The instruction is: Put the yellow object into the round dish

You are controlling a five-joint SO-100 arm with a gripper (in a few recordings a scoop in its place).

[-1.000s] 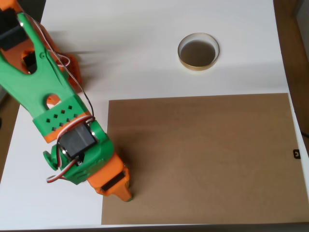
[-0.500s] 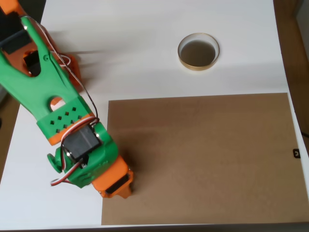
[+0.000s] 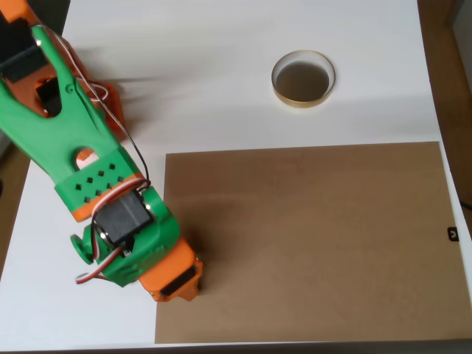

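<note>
The round dish [image 3: 303, 79], with a tan-gold rim and a dark inside, sits alone on the white surface at the upper right, and nothing is in it. My green and orange arm reaches down from the upper left. Its gripper [image 3: 178, 282] points straight down at the left edge of the brown board [image 3: 310, 236], near the bottom. The wrist body covers the fingers, so I cannot tell whether they are open or shut. The yellow object is hidden from this overhead view.
The brown board covers the lower right of the white table [image 3: 221, 66]. The arm's orange base [image 3: 103, 103] stands at the upper left. A dark floor strip runs along the right edge, with a small black item [image 3: 453, 234] beside the board.
The wrist has shifted slightly down and right since a second ago. The orange fingertip that stuck out at its lower end is now tucked under it. Little moved in the last half second.
</note>
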